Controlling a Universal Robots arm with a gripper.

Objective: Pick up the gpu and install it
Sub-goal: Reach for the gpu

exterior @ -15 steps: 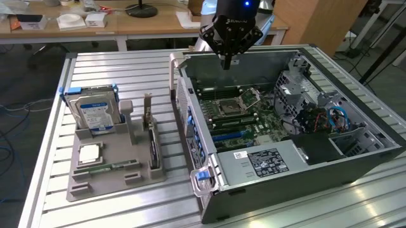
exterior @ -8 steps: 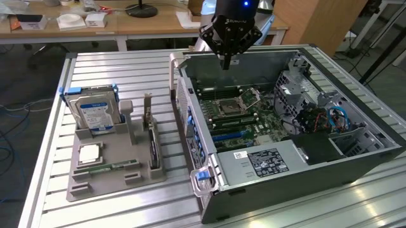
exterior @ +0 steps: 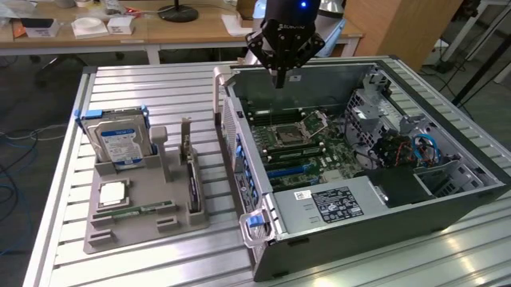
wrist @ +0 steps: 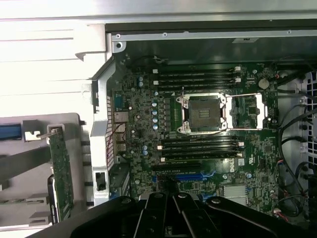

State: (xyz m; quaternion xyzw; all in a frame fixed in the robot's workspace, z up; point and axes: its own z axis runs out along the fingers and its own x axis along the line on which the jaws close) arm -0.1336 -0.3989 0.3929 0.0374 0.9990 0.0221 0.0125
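The gpu (exterior: 190, 176) is a thin dark card standing on edge in a slot of the grey holder tray (exterior: 143, 230), its silver bracket end pointing up. In the wrist view the gpu (wrist: 61, 171) shows as a narrow board edge beside the case wall. My gripper (exterior: 279, 81) hangs above the inside of the open computer case (exterior: 335, 239), well apart from the card. Its fingers are shut with nothing between them. From the wrist, my gripper (wrist: 174, 197) points down over the motherboard (wrist: 143, 114) near the blue expansion slot (wrist: 190, 176).
A silver hard drive (exterior: 119, 140) with a blue-white label stands at the tray's back. A processor chip (exterior: 112, 192) and a green memory stick (exterior: 136, 210) lie flat on the tray. Cables and a drive cage (exterior: 399, 143) crowd the case at the exterior view's right.
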